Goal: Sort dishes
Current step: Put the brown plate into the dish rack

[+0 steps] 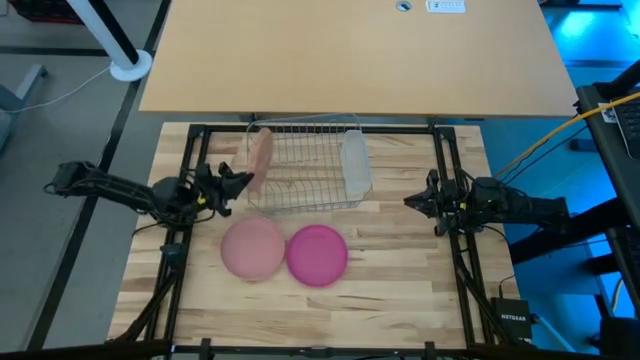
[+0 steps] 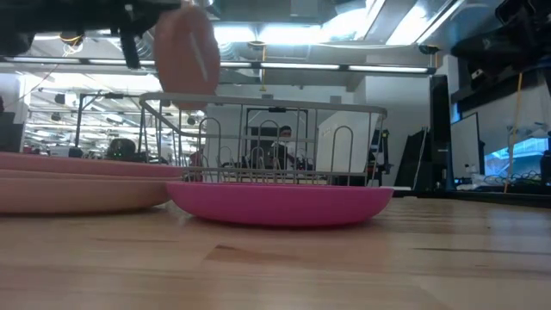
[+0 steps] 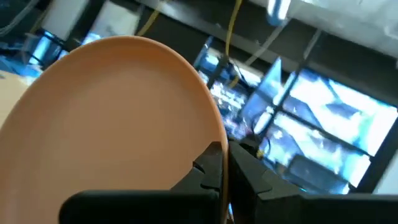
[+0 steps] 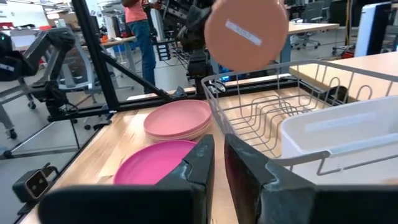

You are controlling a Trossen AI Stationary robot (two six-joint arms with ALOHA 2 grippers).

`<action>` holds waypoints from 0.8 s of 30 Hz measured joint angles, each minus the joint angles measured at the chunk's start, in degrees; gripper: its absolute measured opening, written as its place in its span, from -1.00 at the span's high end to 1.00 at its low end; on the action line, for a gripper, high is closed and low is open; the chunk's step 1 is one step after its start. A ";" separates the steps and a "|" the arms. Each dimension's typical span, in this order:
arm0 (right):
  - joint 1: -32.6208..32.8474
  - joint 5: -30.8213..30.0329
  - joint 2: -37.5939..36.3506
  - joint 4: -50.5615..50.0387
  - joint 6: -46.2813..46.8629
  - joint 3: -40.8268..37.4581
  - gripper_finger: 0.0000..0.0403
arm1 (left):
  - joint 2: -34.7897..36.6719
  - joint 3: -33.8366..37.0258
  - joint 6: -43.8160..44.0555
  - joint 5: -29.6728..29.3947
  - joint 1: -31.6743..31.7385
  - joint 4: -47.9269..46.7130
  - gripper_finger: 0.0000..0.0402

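Tan plate point(image 1: 260, 156) (edge-on, seemingly) over rack point(image 1: 305, 190)

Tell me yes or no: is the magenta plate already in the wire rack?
No. The magenta plate lies flat on the wooden table, in front of the wire rack.

Tan desk point(image 1: 350, 55), gray floor point(image 1: 50, 130)
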State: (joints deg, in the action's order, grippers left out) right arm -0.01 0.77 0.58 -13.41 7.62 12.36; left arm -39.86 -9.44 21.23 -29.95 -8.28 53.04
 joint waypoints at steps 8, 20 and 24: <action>0.00 -0.36 0.00 -0.02 -0.02 0.00 0.78 | -0.02 4.53 7.94 -5.48 3.64 5.83 1.00; 0.00 -0.39 0.00 -0.08 -0.04 0.00 0.78 | -2.60 4.99 24.29 -9.96 6.02 -0.13 1.00; 0.00 -0.39 0.00 -0.08 -0.04 0.00 0.78 | -4.05 4.97 29.09 -10.57 6.04 -2.64 1.00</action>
State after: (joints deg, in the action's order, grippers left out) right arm -0.01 0.38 0.58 -13.50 7.57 12.36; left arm -43.90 -4.47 50.33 -40.52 -2.24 50.40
